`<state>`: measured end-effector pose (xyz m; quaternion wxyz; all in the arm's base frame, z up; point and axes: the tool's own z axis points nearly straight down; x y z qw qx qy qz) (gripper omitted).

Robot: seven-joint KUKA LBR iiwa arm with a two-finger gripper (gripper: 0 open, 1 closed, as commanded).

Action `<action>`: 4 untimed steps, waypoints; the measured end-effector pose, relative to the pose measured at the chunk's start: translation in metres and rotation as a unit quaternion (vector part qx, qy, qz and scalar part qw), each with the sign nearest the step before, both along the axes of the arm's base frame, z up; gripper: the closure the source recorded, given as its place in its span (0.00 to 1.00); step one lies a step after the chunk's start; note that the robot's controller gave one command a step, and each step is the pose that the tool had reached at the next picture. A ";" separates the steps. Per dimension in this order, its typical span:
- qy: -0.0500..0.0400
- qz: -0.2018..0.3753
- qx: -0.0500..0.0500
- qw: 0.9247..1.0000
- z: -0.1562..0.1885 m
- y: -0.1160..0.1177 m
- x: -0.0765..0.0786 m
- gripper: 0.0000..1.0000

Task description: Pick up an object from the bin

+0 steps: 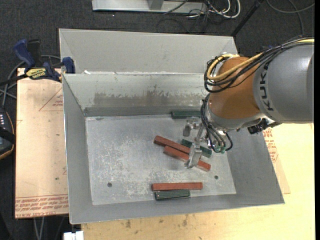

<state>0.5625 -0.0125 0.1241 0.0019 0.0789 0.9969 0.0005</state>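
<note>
Several flat bars are lying on the floor of the grey bin [125, 149]. The pincer [192, 160] is hanging low over a small crossed cluster of them, just to the 3 o'clock side of the floor's middle. Nearest to it is a long red-brown bar [169, 144], slanting from 10 o'clock down toward 4 o'clock. A second red-brown bar [176, 153] is lying against it on its 5 o'clock side and running under the pincer's tip. A small green piece [205, 152] is showing at 2 o'clock of the tip.

I cannot tell whether the pincer is wide or narrow, nor whether it is touching the bars, since the wrist is covering that part.

Well apart, at 6 o'clock near the front wall, another red-brown bar [177, 186] is lying level, with a dark green bar [172, 195] just beside it. One more dark green bar [184, 114] is resting against the back wall at 12 o'clock of the pincer. The arm [287, 86], with its orange cover [232, 96], is reaching in from 3 o'clock.
</note>
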 end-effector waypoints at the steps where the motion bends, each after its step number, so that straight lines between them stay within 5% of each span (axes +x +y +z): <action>1: 0.001 -0.008 0.000 1.000 -0.056 -0.005 0.003 0.00; 2: 0.000 -0.008 0.000 1.000 -0.055 -0.004 0.004 0.00; 3: -0.001 -0.008 0.001 1.000 -0.052 -0.005 0.006 1.00; 4: -0.003 -0.007 0.000 1.000 0.023 -0.004 0.008 1.00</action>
